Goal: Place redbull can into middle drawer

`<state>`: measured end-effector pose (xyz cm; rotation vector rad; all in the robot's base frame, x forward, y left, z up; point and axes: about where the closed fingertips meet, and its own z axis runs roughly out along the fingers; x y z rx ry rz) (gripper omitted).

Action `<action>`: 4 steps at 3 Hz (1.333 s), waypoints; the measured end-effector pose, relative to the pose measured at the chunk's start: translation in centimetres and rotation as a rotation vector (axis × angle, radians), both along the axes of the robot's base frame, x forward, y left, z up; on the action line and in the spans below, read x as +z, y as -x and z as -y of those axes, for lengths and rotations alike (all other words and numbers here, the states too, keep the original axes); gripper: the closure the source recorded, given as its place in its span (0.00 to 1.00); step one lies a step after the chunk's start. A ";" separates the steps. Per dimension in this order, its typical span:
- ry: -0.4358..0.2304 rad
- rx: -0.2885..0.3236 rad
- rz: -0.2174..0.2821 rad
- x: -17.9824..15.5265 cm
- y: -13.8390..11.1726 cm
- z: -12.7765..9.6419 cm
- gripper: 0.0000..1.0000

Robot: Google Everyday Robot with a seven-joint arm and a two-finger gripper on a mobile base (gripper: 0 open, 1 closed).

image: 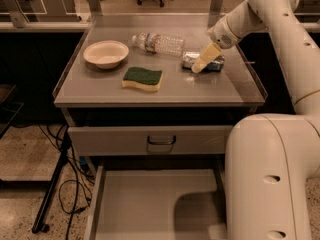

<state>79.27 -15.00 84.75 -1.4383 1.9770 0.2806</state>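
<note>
The end effector (200,64) hangs low over the right rear part of the desk (200,90), its tan tip slanting down onto the redbull can (188,60). Whether it is spread or pinching the can cannot be told from this angle. The can lies on its side under the tip, with a shiny end showing to the left. The water bottle (159,43) lies near it towards the rear, while the sponge (143,78) and the bowl (105,52) sit further left.

Below, the upper drawer front (115,140) with its dark handle (161,143) is shut. The middle drawer (140,200) stands pulled out beneath it, its grey floor bare where it shows.

The likely trouble is the can itself. Being round, smooth and on its side, it may roll off towards the bottle or squirt out of an off-centre grasp. The way down also passes the desk edge and the robot's own white body, which covers the drawer's right side, so a loosely held can could be knocked free there.
</note>
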 end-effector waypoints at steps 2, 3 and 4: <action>0.000 0.000 0.000 0.0 0.0 0.0 0.42; 0.000 0.000 0.000 0.0 0.0 0.0 0.65; 0.000 0.000 0.000 0.0 0.0 0.0 0.89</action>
